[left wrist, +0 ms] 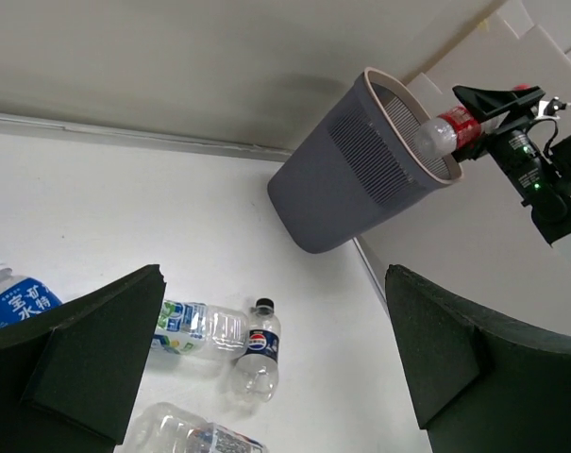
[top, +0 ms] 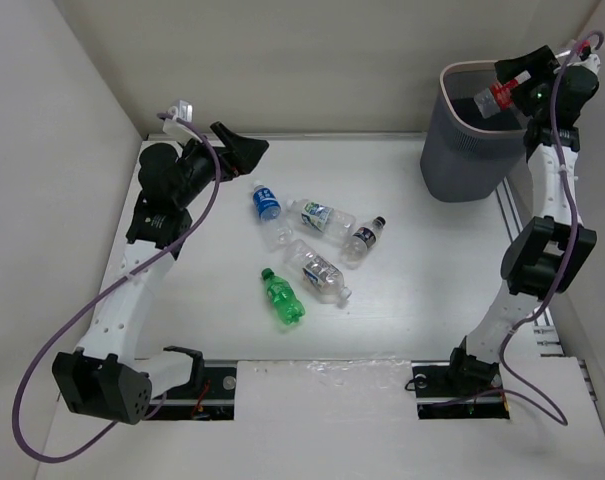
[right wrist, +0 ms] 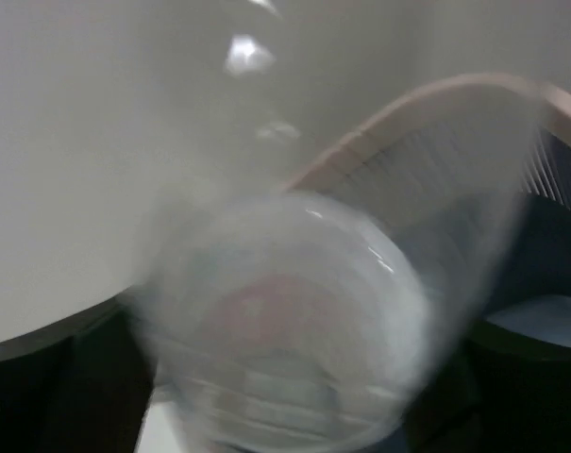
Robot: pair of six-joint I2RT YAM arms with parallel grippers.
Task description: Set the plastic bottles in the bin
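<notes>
My right gripper (top: pixel 515 82) is letting go of a clear bottle with a red label (top: pixel 495 97) over the open top of the grey-blue bin (top: pixel 469 160). In the right wrist view the bottle (right wrist: pixel 285 321) is a blur between the dark fingers, above the pale rim (right wrist: pixel 427 104). Five bottles lie mid-table: blue-labelled (top: pixel 267 207), white-green-blue (top: pixel 320 217), dark-labelled with black cap (top: pixel 363 240), another clear one (top: pixel 320 272), and a green one (top: pixel 282 297). My left gripper (top: pixel 244 150) is open and empty, raised at the back left; the dark-labelled bottle (left wrist: pixel 258 352) shows between its fingers.
White walls enclose the table on the left, back and right. The bin stands in the back right corner beside a rail (top: pixel 517 225) along the right edge. Both arm bases sit at the near edge.
</notes>
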